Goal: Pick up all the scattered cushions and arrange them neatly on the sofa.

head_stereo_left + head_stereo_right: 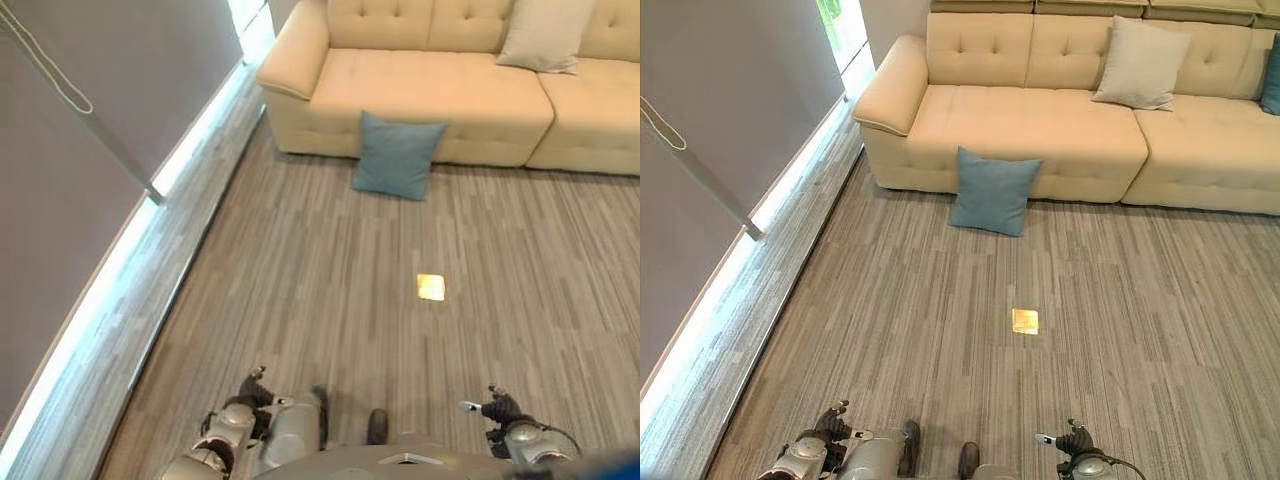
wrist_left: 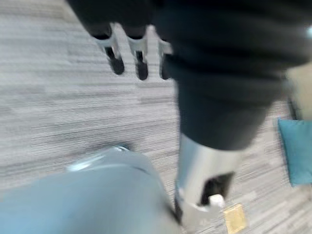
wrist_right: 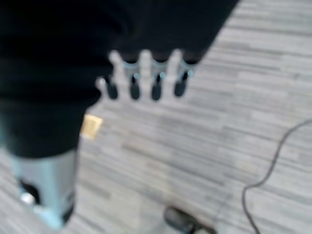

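Both hands (image 2: 136,58) (image 3: 146,78) empty with fingers relaxed, blue cushion (image 1: 992,192) upright, leaning against sofa (image 1: 1040,130) front

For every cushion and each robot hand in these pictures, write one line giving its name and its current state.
Blue cushion: on the floor, propped upright against the sofa front.
Beige cushion: on the sofa seat, leaning on the backrest.
Second blue cushion: on the sofa, cut off at the picture's edge.
Left hand: open, holding nothing.
Right hand: open, holding nothing.
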Controlling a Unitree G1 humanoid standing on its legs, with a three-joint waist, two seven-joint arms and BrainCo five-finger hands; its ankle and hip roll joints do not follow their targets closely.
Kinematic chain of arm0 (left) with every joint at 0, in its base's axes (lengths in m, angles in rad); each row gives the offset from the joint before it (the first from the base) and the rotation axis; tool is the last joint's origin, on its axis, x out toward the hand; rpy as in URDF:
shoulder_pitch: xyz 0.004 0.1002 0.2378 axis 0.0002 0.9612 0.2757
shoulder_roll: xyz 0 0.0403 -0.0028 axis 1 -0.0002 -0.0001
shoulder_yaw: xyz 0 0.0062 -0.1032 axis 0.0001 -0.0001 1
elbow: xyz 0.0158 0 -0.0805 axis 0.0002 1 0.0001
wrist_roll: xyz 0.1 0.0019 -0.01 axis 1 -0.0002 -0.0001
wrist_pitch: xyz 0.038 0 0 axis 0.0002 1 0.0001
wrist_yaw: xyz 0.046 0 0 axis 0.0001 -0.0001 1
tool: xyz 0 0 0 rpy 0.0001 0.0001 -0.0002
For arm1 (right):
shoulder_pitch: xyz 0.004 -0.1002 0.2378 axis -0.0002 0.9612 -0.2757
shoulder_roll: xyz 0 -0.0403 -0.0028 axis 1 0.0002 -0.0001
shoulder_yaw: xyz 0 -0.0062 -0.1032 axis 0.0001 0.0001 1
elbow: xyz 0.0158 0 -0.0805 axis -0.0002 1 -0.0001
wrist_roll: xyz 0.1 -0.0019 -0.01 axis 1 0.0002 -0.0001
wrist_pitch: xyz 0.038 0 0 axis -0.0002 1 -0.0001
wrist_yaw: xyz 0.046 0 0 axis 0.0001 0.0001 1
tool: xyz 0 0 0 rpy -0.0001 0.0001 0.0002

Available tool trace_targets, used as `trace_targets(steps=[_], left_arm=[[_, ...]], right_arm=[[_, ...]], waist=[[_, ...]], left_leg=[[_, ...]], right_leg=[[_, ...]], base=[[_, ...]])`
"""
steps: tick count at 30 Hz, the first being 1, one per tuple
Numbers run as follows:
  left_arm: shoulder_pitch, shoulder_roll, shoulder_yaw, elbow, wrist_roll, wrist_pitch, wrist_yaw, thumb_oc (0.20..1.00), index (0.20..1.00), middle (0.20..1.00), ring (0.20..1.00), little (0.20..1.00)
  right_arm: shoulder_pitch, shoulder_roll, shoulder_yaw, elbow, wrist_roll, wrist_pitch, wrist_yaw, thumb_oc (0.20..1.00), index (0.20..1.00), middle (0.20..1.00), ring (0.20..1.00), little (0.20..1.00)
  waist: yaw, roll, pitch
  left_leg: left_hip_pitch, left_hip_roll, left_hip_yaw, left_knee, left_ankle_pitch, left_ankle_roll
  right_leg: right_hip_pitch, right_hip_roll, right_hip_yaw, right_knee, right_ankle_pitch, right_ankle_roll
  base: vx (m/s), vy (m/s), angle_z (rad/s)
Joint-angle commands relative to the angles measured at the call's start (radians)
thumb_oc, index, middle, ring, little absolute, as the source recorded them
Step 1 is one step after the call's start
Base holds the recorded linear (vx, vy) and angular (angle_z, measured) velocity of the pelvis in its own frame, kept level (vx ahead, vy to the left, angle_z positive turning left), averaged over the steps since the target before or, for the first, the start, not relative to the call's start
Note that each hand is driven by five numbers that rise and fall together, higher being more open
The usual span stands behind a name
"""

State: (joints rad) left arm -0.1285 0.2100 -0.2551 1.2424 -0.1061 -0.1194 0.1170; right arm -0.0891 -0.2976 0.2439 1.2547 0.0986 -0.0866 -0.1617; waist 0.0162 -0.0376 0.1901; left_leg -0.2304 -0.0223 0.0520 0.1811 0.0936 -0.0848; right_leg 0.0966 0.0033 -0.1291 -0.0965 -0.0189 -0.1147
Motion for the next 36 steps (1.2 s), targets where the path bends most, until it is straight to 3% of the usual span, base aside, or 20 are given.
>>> trace_targets(steps=[1, 2, 4, 9, 11, 13, 15, 16, 18, 19, 20, 23, 27, 29, 30, 31, 32, 34, 35, 36], left_arm=[[0.017, -0.002, 0.001, 0.036, 0.007, -0.004, 0.020, 1.000, 1.000, 1.000, 1.000, 1.000], [0.017, -0.002, 0.001, 0.036, 0.007, -0.004, 0.020, 1.000, 1.000, 1.000, 1.000, 1.000], [0.041, 0.004, 0.024, 0.047, -0.007, -0.005, 0.022, 1.000, 1.000, 1.000, 1.000, 1.000], [0.063, 0.010, 0.053, 0.056, -0.009, -0.004, 0.017, 1.000, 1.000, 1.000, 1.000, 1.000], [0.061, 0.017, 0.052, 0.053, -0.003, -0.001, 0.015, 1.000, 1.000, 1.000, 1.000, 1.000], [0.051, 0.026, 0.046, 0.035, -0.007, -0.001, 0.018, 1.000, 1.000, 1.000, 1.000, 1.000], [0.045, 0.031, 0.042, 0.030, -0.010, -0.001, 0.018, 1.000, 1.000, 1.000, 1.000, 1.000], [0.038, 0.036, 0.037, 0.025, -0.009, -0.002, 0.020, 1.000, 1.000, 1.000, 1.000, 1.000], [0.036, 0.038, 0.035, 0.025, -0.004, -0.004, 0.020, 1.000, 1.000, 1.000, 1.000, 1.000], [0.036, 0.038, 0.035, 0.025, -0.004, -0.004, 0.020, 1.000, 1.000, 1.000, 1.000, 1.000], [0.030, 0.038, 0.029, 0.027, 0.008, -0.005, 0.017, 1.000, 1.000, 1.000, 1.000, 1.000], [0.020, 0.037, 0.037, 0.044, 0.028, -0.005, 0.024, 1.000, 1.000, 1.000, 1.000, 1.000], [0.026, 0.034, 0.040, 0.058, 0.037, -0.008, 0.023, 1.000, 1.000, 1.000, 1.000, 1.000], [0.042, 0.019, 0.039, 0.066, 0.035, -0.007, 0.024, 1.000, 1.000, 1.000, 1.000, 1.000], [0.045, 0.015, 0.035, 0.067, 0.035, -0.009, 0.023, 1.000, 1.000, 1.000, 1.000, 1.000], [0.044, 0.008, 0.028, 0.062, 0.033, -0.008, 0.016, 1.000, 1.000, 1.000, 1.000, 1.000], [0.044, 0.008, 0.028, 0.062, 0.033, -0.008, 0.016, 1.000, 1.000, 1.000, 1.000, 1.000], [0.021, 0.008, 0.014, 0.038, 0.015, -0.006, 0.011, 1.000, 1.000, 1.000, 1.000, 1.000], [0.021, 0.008, 0.014, 0.038, 0.015, -0.006, 0.011, 1.000, 1.000, 1.000, 1.000, 1.000], [0.013, 0.010, 0.012, 0.032, 0.006, -0.005, 0.015, 1.000, 1.000, 1.000, 1.000, 1.000]], right_arm=[[0.000, -0.046, -0.004, -0.011, 0.016, -0.007, -0.019, 1.000, 1.000, 1.000, 1.000, 1.000], [0.000, -0.045, -0.004, -0.011, 0.016, -0.007, -0.019, 1.000, 1.000, 1.000, 1.000, 1.000], [0.000, -0.035, 0.009, -0.005, -0.007, -0.004, -0.013, 1.000, 1.000, 1.000, 1.000, 1.000], [-0.016, -0.024, 0.022, 0.004, -0.051, 0.004, 0.002, 1.000, 1.000, 1.000, 1.000, 1.000], [-0.028, -0.022, 0.026, 0.000, -0.065, 0.007, 0.007, 1.000, 1.000, 1.000, 1.000, 1.000], [-0.046, -0.026, 0.030, -0.014, -0.066, 0.006, 0.007, 1.000, 1.000, 1.000, 1.000, 1.000], [-0.052, -0.029, 0.027, -0.021, -0.064, 0.005, 0.006, 1.000, 1.000, 1.000, 1.000, 1.000], [-0.053, -0.033, 0.024, -0.027, -0.069, 0.005, 0.004, 1.000, 1.000, 1.000, 1.000, 1.000], [-0.060, -0.038, 0.025, -0.030, -0.076, 0.008, 0.002, 1.000, 1.000, 1.000, 1.000, 1.000], [-0.060, -0.039, 0.025, -0.030, -0.076, 0.008, 0.002, 1.000, 1.000, 1.000, 1.000, 1.000], [-0.070, -0.041, 0.032, -0.027, -0.081, 0.011, 0.003, 1.000, 1.000, 1.000, 1.000, 1.000], [-0.083, -0.046, 0.036, -0.040, -0.087, 0.013, 0.000, 1.000, 1.000, 1.000, 1.000, 1.000], [-0.078, -0.046, 0.038, -0.034, -0.085, 0.012, 0.002, 1.000, 1.000, 1.000, 1.000, 1.000], [-0.057, -0.052, 0.037, -0.036, -0.077, 0.007, 0.004, 1.000, 1.000, 1.000, 1.000, 1.000], [-0.052, -0.053, 0.041, -0.034, -0.076, 0.003, 0.003, 1.000, 1.000, 1.000, 1.000, 1.000], [-0.042, -0.055, 0.035, -0.033, -0.063, -0.004, 0.004, 1.000, 1.000, 1.000, 1.000, 1.000], [-0.042, -0.054, 0.035, -0.033, -0.063, -0.004, 0.004, 1.000, 1.000, 1.000, 1.000, 1.000], [-0.046, -0.062, 0.033, -0.045, -0.038, -0.010, -0.004, 1.000, 1.000, 1.000, 1.000, 1.000], [-0.046, -0.062, 0.033, -0.045, -0.038, -0.010, -0.004, 1.000, 1.000, 1.000, 1.000, 1.000], [-0.048, -0.064, 0.035, -0.043, -0.027, -0.005, -0.009, 1.000, 1.000, 1.000, 1.000, 1.000]], waist=[[0.031, -0.002, -0.040], [0.032, -0.003, -0.039], [0.053, -0.007, -0.062], [0.082, -0.026, -0.097], [0.092, -0.027, -0.088], [0.075, -0.014, -0.060], [0.063, 0.006, -0.048], [0.050, 0.022, -0.034], [0.041, 0.026, -0.026], [0.038, 0.028, -0.023], [0.028, 0.014, -0.021], [-0.001, 0.007, -0.014], [0.000, -0.001, -0.027], [-0.011, 0.005, -0.063], [-0.011, 0.008, -0.065], [-0.008, 0.013, -0.058], [-0.011, 0.009, -0.061], [0.006, -0.024, -0.008], [0.006, -0.024, -0.008], [0.023, -0.038, 0.005]], left_leg=[[-0.054, -0.017, 0.029, -0.044, -0.054, 0.044], [-0.053, -0.018, 0.031, -0.044, -0.054, 0.044], [-0.014, -0.048, -0.042, -0.099, -0.058, 0.067], [0.050, -0.058, -0.015, -0.114, -0.105, 0.107], [0.092, -0.060, -0.003, -0.123, -0.127, 0.129], [0.131, -0.054, -0.009, -0.121, -0.143, 0.155], [0.150, -0.039, -0.017, -0.126, -0.150, 0.159], [0.187, -0.028, -0.021, -0.125, -0.174, 0.161], [0.235, -0.021, -0.020, -0.135, -0.208, 0.152], [0.240, -0.019, -0.023, -0.135, -0.209, 0.151], [0.277, -0.024, -0.030, -0.140, -0.236, 0.141], [0.349, -0.020, -0.063, -0.170, -0.264, 0.116], [0.376, -0.017, -0.064, -0.195, -0.273, 0.103], [0.393, 0.034, -0.081, -0.191, -0.279, 0.067], [0.379, 0.048, -0.086, -0.153, -0.261, 0.050], [0.323, 0.078, -0.083, 0.024, -0.199, 0.015], [0.318, 0.074, -0.086, 0.023, -0.195, 0.016], [0.128, 0.092, -0.065, 0.381, -0.070, 0.007], [0.127, 0.092, -0.065, 0.382, -0.070, 0.007], [0.047, 0.099, -0.015, 0.449, -0.092, 0.019]], right_leg=[[0.063, -0.004, 0.016, 0.009, -0.112, 0.152], [0.063, -0.005, 0.017, 0.009, -0.112, 0.153], [0.072, -0.002, 0.041, 0.015, -0.116, 0.157], [0.056, -0.063, 0.037, 0.116, -0.131, 0.205], [-0.011, -0.099, 0.033, 0.283, -0.074, 0.252], [-0.111, -0.115, 0.035, 0.498, 0.045, 0.299], [-0.164, -0.118, 0.020, 0.577, 0.056, 0.301], [-0.221, -0.163, -0.056, 0.598, 0.049, 0.280], [-0.245, -0.205, -0.140, 0.490, 0.004, 0.254], [-0.238, -0.204, -0.144, 0.488, 0.003, 0.253], [-0.271, -0.215, -0.163, 0.326, 0.018, 0.250], [-0.318, -0.185, -0.122, 0.116, 0.105, 0.288], [-0.284, -0.181, -0.125, 0.082, 0.117, 0.284], [-0.256, -0.160, -0.135, 0.123, 0.093, 0.246], [-0.243, -0.148, -0.133, 0.122, 0.080, 0.232], [-0.190, -0.111, -0.125, 0.101, 0.046, 0.195], [-0.194, -0.115, -0.127, 0.101, 0.048, 0.196], [-0.118, -0.103, -0.129, 0.059, 0.024, 0.143], [-0.119, -0.102, -0.130, 0.059, 0.024, 0.143], [-0.077, -0.096, -0.135, 0.038, 0.000, 0.134]], base=[[0.13, 0.014, -0.01], [0.22, 0.058, -0.10], [0.26, 0.086, -0.57], [0.29, 0.136, -0.61], [0.21, 0.136, -0.70], [0.13, 0.100, -0.58], [0.13, 0.083, 0.03], [0.28, 0.073, 0.15], [0.26, -0.025, 0.10], [0.28, -0.137, 0.12], [0.30, -0.148, 0.04], [0.35, -0.165, -0.01], [0.18, -0.146, 0.26], [0.38, -0.398, 0.31], [0.36, -0.477, 0.33], [0.19, -0.296, 0.37], [0.14, -0.305, 0.19], [0.06, -0.325, -0.03], [0.14, -0.380, -0.09], [0.15, -0.197, 0.09]])
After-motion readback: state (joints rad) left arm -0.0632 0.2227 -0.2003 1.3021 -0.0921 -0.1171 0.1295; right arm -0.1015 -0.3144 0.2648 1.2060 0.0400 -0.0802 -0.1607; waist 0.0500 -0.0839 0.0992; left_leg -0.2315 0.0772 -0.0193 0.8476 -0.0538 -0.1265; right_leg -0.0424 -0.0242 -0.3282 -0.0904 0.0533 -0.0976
